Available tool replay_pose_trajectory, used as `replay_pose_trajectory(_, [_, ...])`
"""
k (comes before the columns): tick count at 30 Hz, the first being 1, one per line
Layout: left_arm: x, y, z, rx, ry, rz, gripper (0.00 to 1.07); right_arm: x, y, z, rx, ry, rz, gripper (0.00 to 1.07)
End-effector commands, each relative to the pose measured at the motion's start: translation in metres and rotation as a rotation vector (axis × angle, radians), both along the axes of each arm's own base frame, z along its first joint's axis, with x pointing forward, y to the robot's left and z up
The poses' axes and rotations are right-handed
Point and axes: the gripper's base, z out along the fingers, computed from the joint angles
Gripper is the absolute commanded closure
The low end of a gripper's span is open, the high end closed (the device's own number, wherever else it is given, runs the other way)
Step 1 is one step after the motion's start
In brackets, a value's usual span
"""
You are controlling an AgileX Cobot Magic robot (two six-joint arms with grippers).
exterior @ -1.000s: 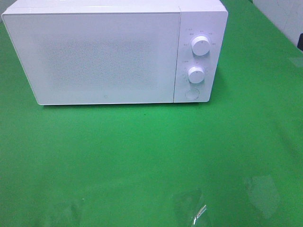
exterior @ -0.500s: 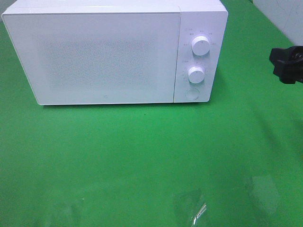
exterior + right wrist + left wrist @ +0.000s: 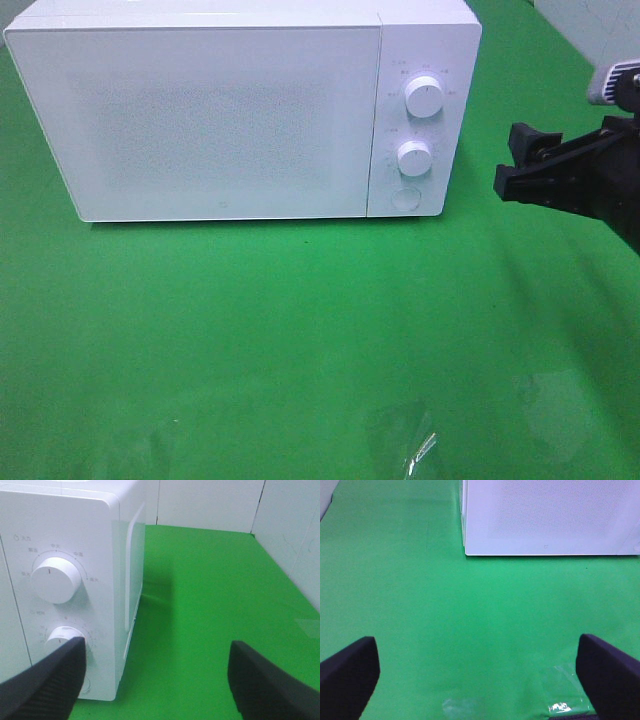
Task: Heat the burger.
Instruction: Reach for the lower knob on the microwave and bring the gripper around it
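The burger is out of view in every frame. A white microwave (image 3: 200, 120) stands at the back of the green table with its door closed; it also shows in the left wrist view, microwave (image 3: 545, 515), and the right wrist view, microwave (image 3: 65, 530). My right gripper (image 3: 507, 162) hovers open just right of the microwave's control panel, nothing between its fingers (image 3: 45, 680). The right gripper (image 3: 157, 680) faces the panel's two knobs. My left gripper (image 3: 480, 680) is open and empty over bare cloth in front of the microwave's left corner, and does not show in the exterior high view.
The panel carries an upper knob (image 3: 424, 98), a lower knob (image 3: 414, 157) and a round button (image 3: 405, 198). Shiny clear patches (image 3: 400, 440) lie on the green cloth near the front edge. A white wall borders the table at the far right.
My right gripper has come in from the right edge and moved left toward the microwave's control panel. The microwave and left gripper have not moved.
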Motion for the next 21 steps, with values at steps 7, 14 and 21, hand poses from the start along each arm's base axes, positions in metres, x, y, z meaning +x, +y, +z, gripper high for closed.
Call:
replay_pose_trajectory(7, [-0.003,0.0,-0.001,-0.003,-0.022,-0.002,0.06,-0.004,0.039,-0.017,-0.017,-0.042,-0.007,0.32])
replay_pose_trajectory(14, [-0.003,0.0,-0.001,-0.003,-0.022,-0.002,0.06,0.007,0.061,-0.027,-0.014,-0.025,0.015,0.32])
replay_pose_trajectory(21, [-0.003,0.0,-0.001,-0.003,-0.022,-0.002,0.06,0.019,0.073,-0.035,-0.016,-0.019,0.016,0.32])
